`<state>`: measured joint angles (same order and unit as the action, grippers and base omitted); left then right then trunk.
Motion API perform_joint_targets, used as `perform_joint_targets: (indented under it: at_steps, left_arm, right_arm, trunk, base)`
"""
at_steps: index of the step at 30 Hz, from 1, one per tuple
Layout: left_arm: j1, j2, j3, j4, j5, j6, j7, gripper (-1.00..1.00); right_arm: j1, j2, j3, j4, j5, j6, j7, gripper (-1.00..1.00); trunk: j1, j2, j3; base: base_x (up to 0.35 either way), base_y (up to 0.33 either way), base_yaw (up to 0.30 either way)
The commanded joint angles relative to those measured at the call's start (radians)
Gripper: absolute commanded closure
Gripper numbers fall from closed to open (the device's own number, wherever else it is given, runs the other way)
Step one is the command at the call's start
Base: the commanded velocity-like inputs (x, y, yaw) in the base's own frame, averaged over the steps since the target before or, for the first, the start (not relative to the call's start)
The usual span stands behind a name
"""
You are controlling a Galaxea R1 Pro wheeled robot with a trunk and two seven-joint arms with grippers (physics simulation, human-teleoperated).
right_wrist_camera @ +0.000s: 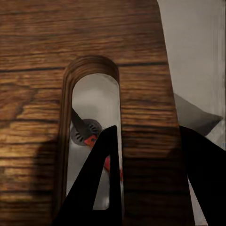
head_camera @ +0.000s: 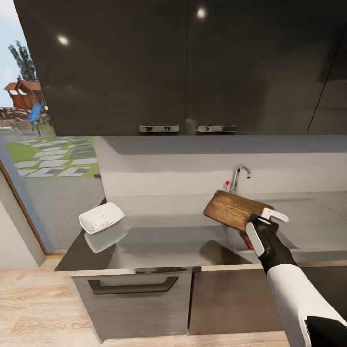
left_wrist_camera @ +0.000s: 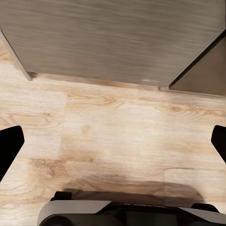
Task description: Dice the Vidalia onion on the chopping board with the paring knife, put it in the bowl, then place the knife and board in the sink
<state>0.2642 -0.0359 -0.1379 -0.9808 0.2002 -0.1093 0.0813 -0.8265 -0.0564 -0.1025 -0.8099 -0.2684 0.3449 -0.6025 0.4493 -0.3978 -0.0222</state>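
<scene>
My right gripper (head_camera: 262, 222) is shut on the handle end of the dark brown chopping board (head_camera: 231, 209), which hangs tilted over the grey sink (head_camera: 308, 219) just in front of the chrome tap (head_camera: 239, 176). In the right wrist view one finger (right_wrist_camera: 106, 179) passes through the board's (right_wrist_camera: 94, 37) slot hole and the other presses on its outer edge. Through the slot the paring knife (right_wrist_camera: 84, 129) lies in the basin by the round drain. Its red handle (head_camera: 248, 241) peeks out under the board. The white bowl (head_camera: 101, 218) sits at the left end of the countertop (head_camera: 164, 241). My left gripper (left_wrist_camera: 113, 141) is open over the wooden floor.
Dark wall cabinets (head_camera: 183, 67) hang low above the counter. A drawer with a black handle (head_camera: 132, 285) sits below the counter. A glass opening to a garden (head_camera: 48, 159) lies to the left. In the left wrist view, cabinet fronts (left_wrist_camera: 113, 37) stand at the floor's edge.
</scene>
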Motion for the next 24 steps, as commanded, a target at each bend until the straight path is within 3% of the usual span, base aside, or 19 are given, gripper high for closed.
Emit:
perform_joint_targets:
  at_steps: [1,5,11,16,24]
  left_arm:
    - [0.0,0.001,-0.003,-0.001,0.008,-0.003,0.006,-1.0]
    - [0.0,0.001,-0.003,-0.002,0.008,-0.003,0.006,-1.0]
    - [0.0,0.001,-0.003,-0.003,0.008,-0.003,0.006,-1.0]
    - [0.0,0.001,-0.003,-0.004,0.008,-0.003,0.006,-1.0]
    - [0.0,0.001,-0.003,-0.004,0.008,-0.003,0.006,-1.0]
  right_arm:
    - [-0.001,0.004,0.001,-0.002,-0.008,-0.001,-0.027,1.0]
    - [-0.001,0.008,-0.002,0.017,-0.008,-0.051,-0.082,1.0]
    - [-0.001,0.009,-0.002,0.029,-0.021,-0.063,-0.098,1.0]
    - [-0.001,0.007,-0.002,0.029,-0.065,-0.063,-0.099,1.0]
    - [-0.001,0.003,-0.003,0.033,-0.072,-0.063,-0.114,1.0]
  trunk:
    - [0.001,-0.002,-0.002]
    - [0.001,-0.002,-0.002]
    - [0.001,-0.002,-0.002]
    - [0.001,-0.002,-0.002]
    - [0.001,-0.002,-0.002]
  base:
    - [0.0,-0.031,0.0]
    - [0.0,-0.009,0.0]
    - [0.029,-0.001,0.0]
    - [0.29,0.0,0.0]
    - [0.259,0.0,0.0]
